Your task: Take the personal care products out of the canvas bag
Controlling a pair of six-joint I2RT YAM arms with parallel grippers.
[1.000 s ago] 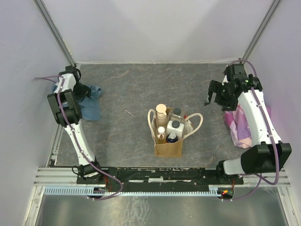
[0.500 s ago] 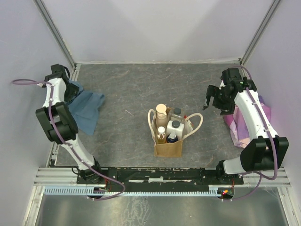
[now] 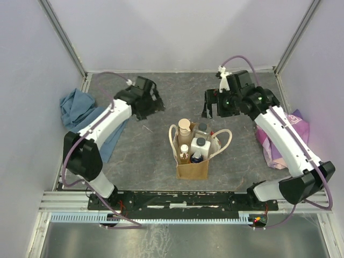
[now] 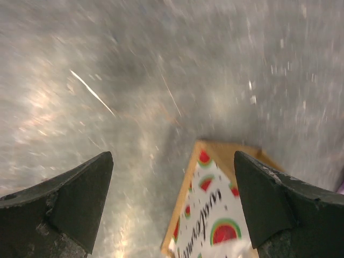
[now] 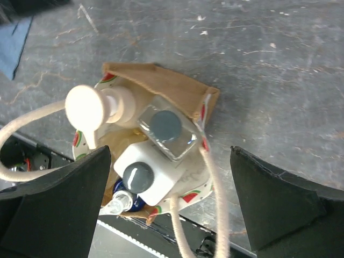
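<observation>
The canvas bag stands upright mid-table, its cream handles splayed. Inside it are a tall beige bottle, a white squarish one, a clear grey-capped one, an amber one and a dark blue one. My left gripper hangs open behind the bag's left, and its view shows a bag corner with watermelon lining between the fingers. My right gripper is open above the bag's far right. Its view looks down on the beige pump, clear bottle and white bottle.
A blue cloth lies crumpled at the left wall under the left arm. A pink-purple floral cloth lies at the right wall. A small pale scrap sits left of the bag. Walls enclose three sides, and a metal rail runs along the front.
Both arms have swung inward from the side walls toward the bag. The left gripper has left the blue cloth, and the right one now hangs over the bottles. Both stay open.
</observation>
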